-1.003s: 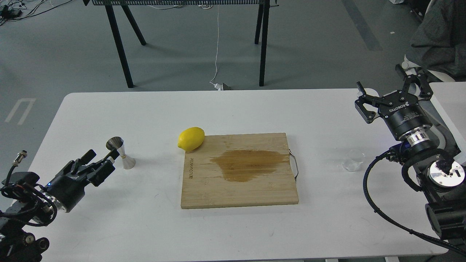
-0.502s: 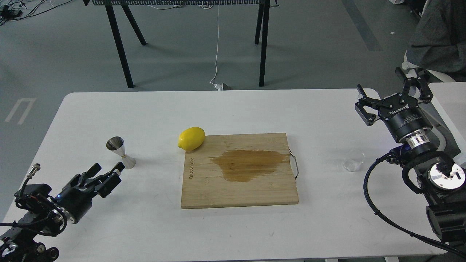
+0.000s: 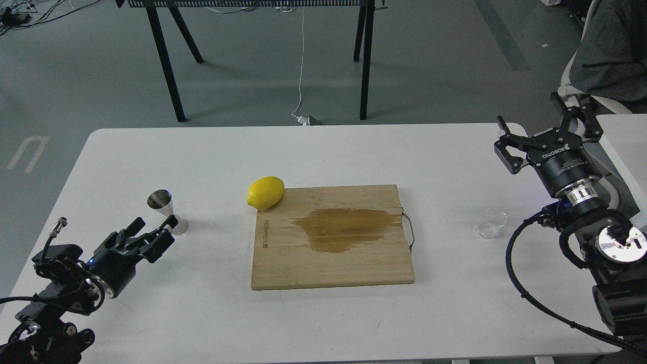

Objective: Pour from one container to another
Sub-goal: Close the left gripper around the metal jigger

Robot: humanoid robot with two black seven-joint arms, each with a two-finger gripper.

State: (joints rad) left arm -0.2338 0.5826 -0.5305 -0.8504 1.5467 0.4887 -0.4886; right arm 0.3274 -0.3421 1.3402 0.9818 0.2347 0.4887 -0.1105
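The steel jigger [image 3: 167, 213] stands upright on the white table [image 3: 212, 151] at the left. My left gripper [image 3: 153, 226] sits low just in front of and left of it, open and empty, with its right finger close to the jigger's base. The small clear cup [image 3: 491, 223] stands upright at the right side of the table. My right gripper [image 3: 529, 112] hovers open and empty above the table's far right corner, well behind the cup and apart from it.
A wooden cutting board [image 3: 354, 273] with a dark wet stain [image 3: 343, 230] lies in the middle. A lemon [image 3: 265, 192] rests against its far left corner. A seated person [image 3: 611, 55] is behind the right arm, and a black-legged stand [image 3: 174, 76] is beyond the table.
My left gripper came down a little beside the jigger. The jigger, cup and right gripper have hardly moved.
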